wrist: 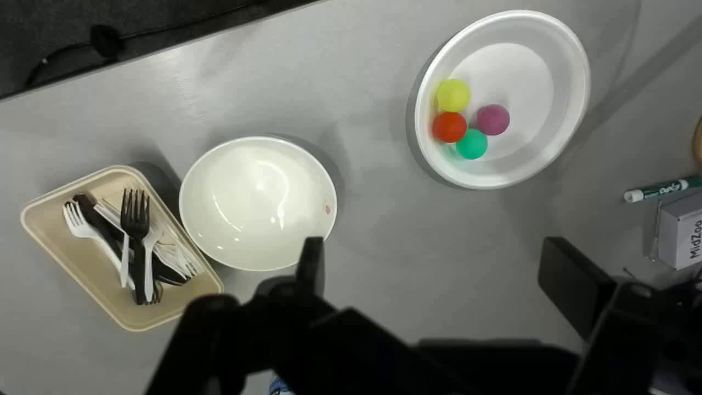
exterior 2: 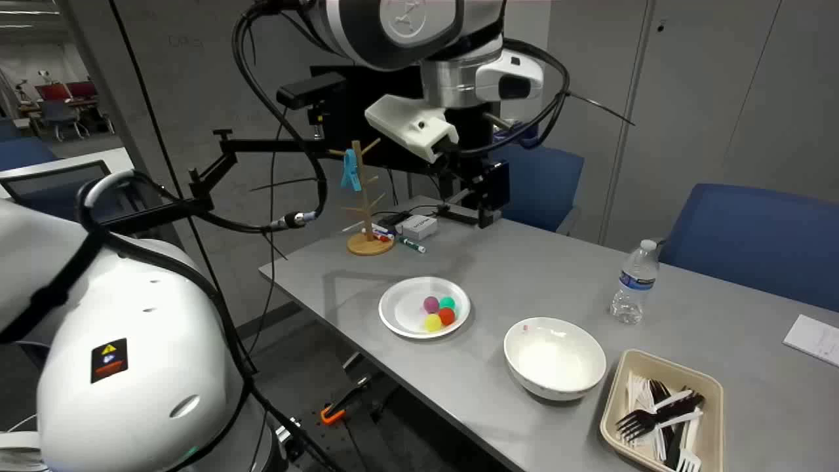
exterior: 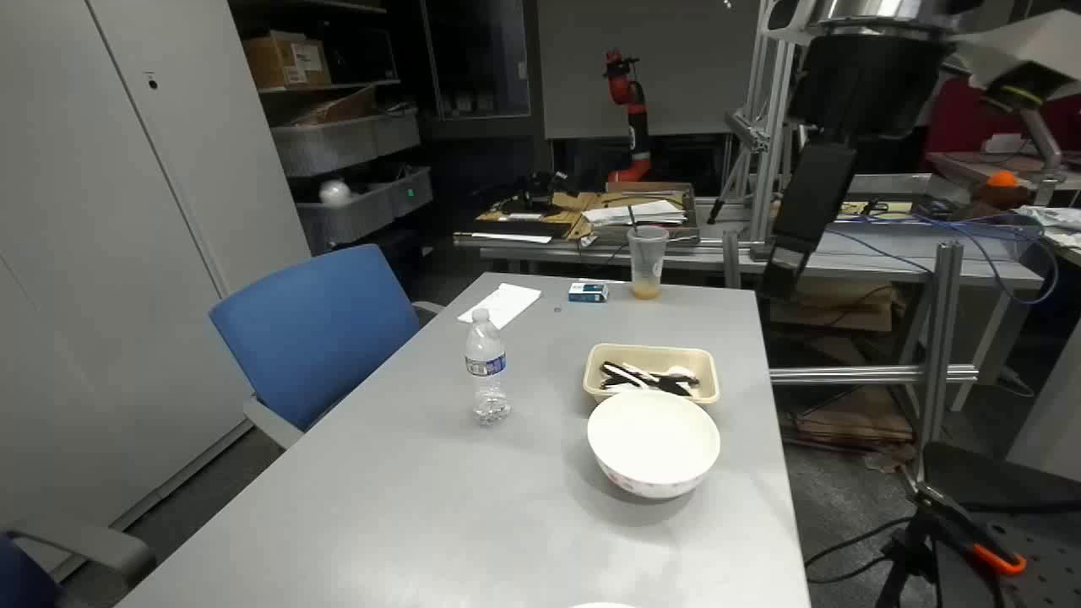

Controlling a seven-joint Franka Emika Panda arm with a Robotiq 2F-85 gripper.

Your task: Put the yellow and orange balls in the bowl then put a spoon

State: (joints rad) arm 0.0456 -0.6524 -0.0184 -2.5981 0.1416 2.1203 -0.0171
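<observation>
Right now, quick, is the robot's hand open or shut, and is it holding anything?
Hand: open, holding nothing.

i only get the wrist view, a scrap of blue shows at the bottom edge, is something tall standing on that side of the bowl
Observer: Yes, both exterior views show a capped water bottle standing upright there, apart from the white bowl; likely that is what you glimpse.
Operator: ok and around my right edge, anything tall there too
Observer: Yes, in an exterior view a wooden peg stand rises there, with a blue clip hanging on it.
</observation>
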